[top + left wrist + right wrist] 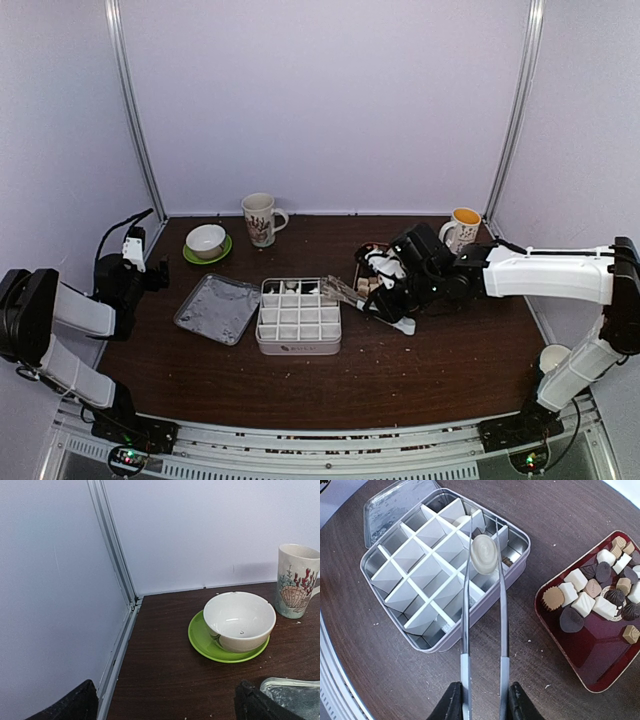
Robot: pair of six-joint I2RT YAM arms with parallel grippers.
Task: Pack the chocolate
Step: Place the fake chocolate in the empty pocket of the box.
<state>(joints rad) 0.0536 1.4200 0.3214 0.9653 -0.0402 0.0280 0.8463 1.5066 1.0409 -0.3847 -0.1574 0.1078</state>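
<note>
From above, the right arm reaches leftward across the table, its forearm low and nearly level. The right gripper (392,300) is pressed together on a pair of tongs (345,292), whose tips sit over the right-hand column of the divided tin (298,340). The tin's lid (215,310) lies just beside it on the left. The left arm is folded back at the table's left edge with the left gripper (135,252) well away from the work. The left wrist camera shows that gripper's fingers (75,705) spread wide and holding nothing, facing a white bowl (240,620) on a green saucer (200,640). In the right wrist view, the tong tips pinch a round cream chocolate (484,554) above the tin, close over a white divider (451,566). Most of the other chocolates (592,592) lie in the red tray (580,655) to the right. The grip looks the weak point. Two thin blades on a smooth round piece could let it swivel or squirt out. Released over a divider, it might perch on the wall or tumble into a cell that already holds a piece.
</note>
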